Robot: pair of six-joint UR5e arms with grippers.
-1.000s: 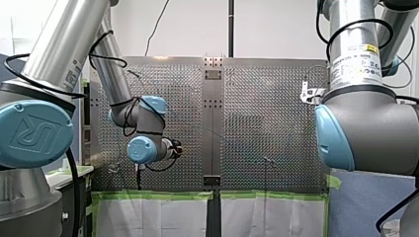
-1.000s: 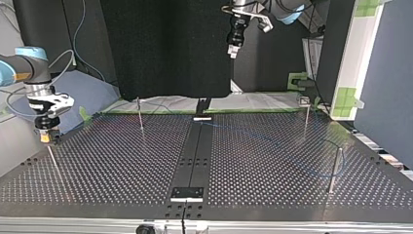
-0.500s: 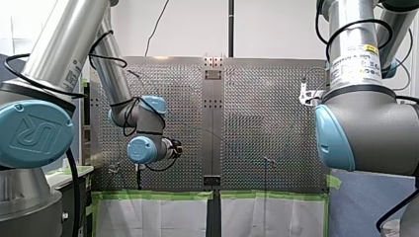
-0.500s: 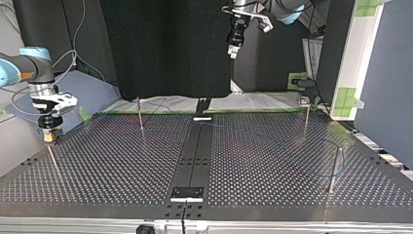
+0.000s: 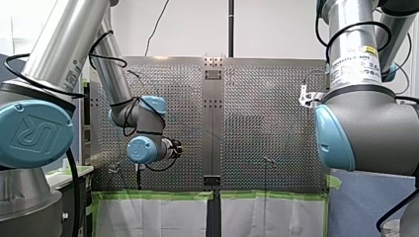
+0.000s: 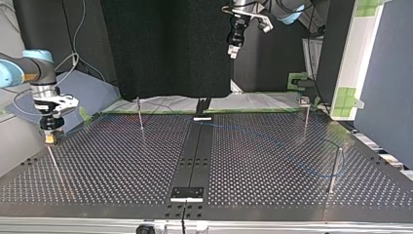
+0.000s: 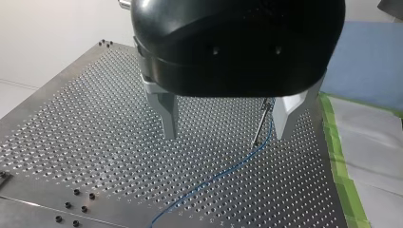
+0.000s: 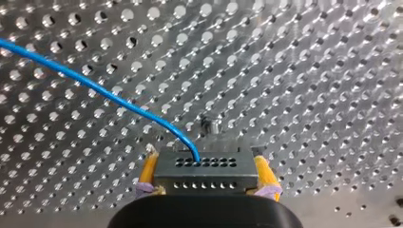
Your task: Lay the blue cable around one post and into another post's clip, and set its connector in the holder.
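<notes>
Yellow-padded, my right hand (image 8: pixel 205 164) is clamped on the dark connector (image 8: pixel 206 178), one pad on each side of the block. Against a second ago it has slid a little towards the bench's middle. In the top view it sits slightly further right than before, and in the front view its white bracket has crept a touch to the left (its height looks much the same). My left hand (image 7: pixel 224 135) has not moved. Its fingers stand apart with nothing between them, high above the bench (image 6: pixel 122 165).

The blue cable (image 8: pixel 109 97) enters the holed face of the connector, right between the pads of my right hand. From there it arches away ahead of the hand and off to one side. A short pin (image 8: pixel 207 124) stands just beyond the connector. In the top view this hand hangs at the left, over the bench's edge and just above a thin post (image 6: pixel 53 163).

Seen from the left wrist, the cable lies flat on the bench well below the parted fingers, passing just beside the foot of a slim post (image 7: pixel 260 124). In the top view a faint blue line loops round the near right post (image 6: pixel 334 168), well apart from both hands. I cannot trace its run across to my right hand there.
</notes>
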